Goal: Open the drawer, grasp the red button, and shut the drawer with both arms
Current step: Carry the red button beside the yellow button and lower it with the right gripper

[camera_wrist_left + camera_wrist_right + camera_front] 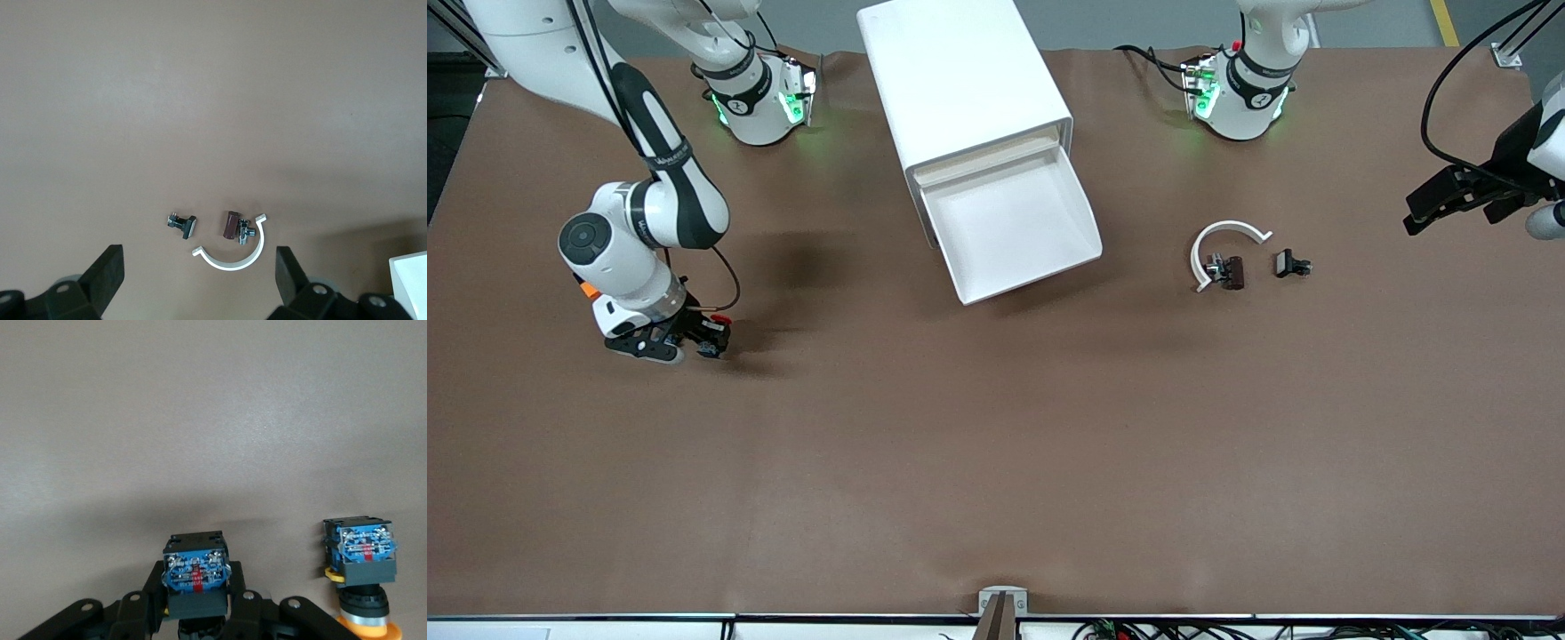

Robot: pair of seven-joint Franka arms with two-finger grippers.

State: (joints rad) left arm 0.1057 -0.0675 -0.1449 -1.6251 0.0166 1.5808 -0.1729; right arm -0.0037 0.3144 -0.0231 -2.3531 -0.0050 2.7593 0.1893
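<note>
The white cabinet lies on the table with its drawer pulled out, and nothing shows inside it. My right gripper is low at the table toward the right arm's end. It is shut on a button with a blue and black body. The button's cap is hidden in the right wrist view, but a red tip shows in the front view. My left gripper is open and empty in the air at the left arm's end of the table. In the left wrist view its jaws stand wide apart.
A second button with an orange-yellow cap stands beside the held one; an orange bit shows by the right wrist. A white C-shaped clip, a dark brown part and a small black clamp lie toward the left arm's end.
</note>
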